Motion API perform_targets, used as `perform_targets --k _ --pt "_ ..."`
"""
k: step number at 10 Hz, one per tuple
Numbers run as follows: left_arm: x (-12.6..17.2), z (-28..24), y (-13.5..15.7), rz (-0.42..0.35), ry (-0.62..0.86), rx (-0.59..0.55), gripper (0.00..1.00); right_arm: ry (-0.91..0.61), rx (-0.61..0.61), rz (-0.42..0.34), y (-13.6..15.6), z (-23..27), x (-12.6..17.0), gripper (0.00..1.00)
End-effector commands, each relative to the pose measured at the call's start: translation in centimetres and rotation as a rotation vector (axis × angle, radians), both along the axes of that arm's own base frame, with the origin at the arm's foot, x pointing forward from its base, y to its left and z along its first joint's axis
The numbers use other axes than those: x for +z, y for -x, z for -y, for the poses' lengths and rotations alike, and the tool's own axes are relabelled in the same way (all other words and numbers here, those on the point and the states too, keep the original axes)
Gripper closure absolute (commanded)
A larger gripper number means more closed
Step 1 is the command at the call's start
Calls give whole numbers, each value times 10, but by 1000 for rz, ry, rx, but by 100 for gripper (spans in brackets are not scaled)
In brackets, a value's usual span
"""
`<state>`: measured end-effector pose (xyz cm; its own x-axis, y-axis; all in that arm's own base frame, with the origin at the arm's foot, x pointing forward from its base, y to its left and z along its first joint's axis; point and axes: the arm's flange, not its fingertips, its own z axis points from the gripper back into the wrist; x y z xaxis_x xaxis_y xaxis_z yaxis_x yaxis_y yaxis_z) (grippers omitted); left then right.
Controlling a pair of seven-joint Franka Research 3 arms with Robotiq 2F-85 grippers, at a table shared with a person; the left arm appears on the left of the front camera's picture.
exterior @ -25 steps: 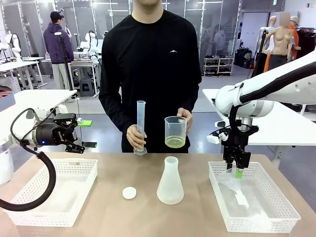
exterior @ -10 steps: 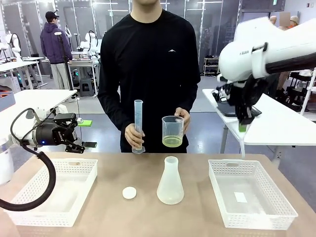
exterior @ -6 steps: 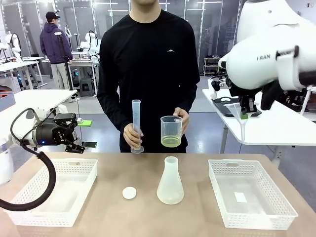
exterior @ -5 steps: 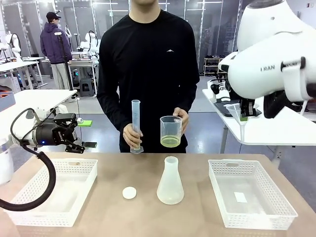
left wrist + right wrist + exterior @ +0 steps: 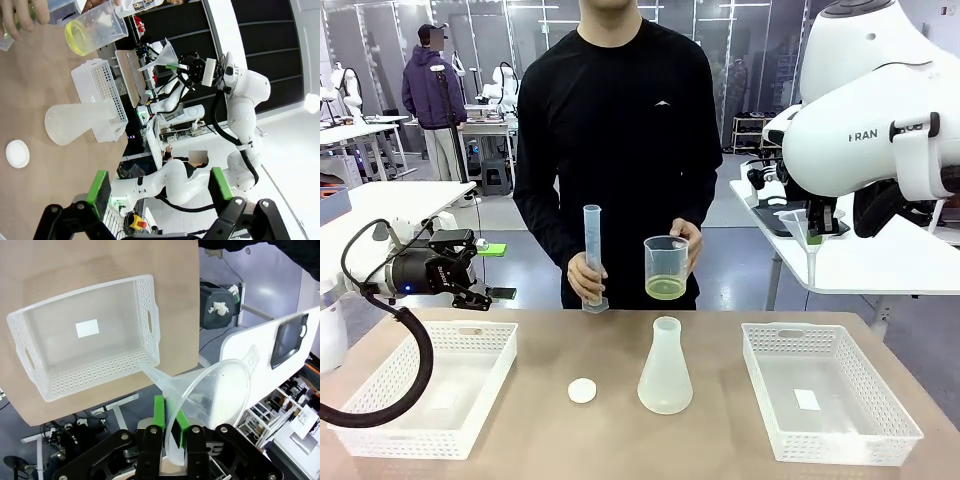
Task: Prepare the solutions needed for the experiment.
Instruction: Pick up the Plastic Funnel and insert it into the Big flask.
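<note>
So the pale yellow-green solution is sitting in the bottom of a clear beaker, right around the middle of the front view. It's a shallow layer, wider than it is deep, so its long axis runs pretty much level, side to side. No real pointy end to it; the beaker's mouth faces up. In the left wrist view it's at the upper left, with the beaker lying slantwise, mouth toward the right.

The person's left hand has the beaker, and the right hand has a tall measuring cylinder, standing upright.

Left gripper is spread wide with nothing between the fingers. Right gripper is pinching a clear funnel; in the front view that's at the right, spout pointing down.

Frosted conical flask is upright at lower center, mouth up, white cap lying flat just to its left.
</note>
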<state>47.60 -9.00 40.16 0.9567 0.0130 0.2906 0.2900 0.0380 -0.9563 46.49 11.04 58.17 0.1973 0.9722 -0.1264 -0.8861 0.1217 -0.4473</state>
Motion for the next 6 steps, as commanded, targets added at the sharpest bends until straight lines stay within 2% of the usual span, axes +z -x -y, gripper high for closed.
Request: perform_targets --k 1,2,3,6 --pt "1 0 0 -1 -1 0 0 1 1 2 1 0 -1 94" --pt "1 0 0 -1 -1 0 0 32 107 1 -3 -18 -9 94" --pt "1 0 0 -1 -1 0 0 41 214 48 -2 -44 -9 94" --pt "1 0 0 -1 -1 0 0 19 451 122 14 -104 0 94"
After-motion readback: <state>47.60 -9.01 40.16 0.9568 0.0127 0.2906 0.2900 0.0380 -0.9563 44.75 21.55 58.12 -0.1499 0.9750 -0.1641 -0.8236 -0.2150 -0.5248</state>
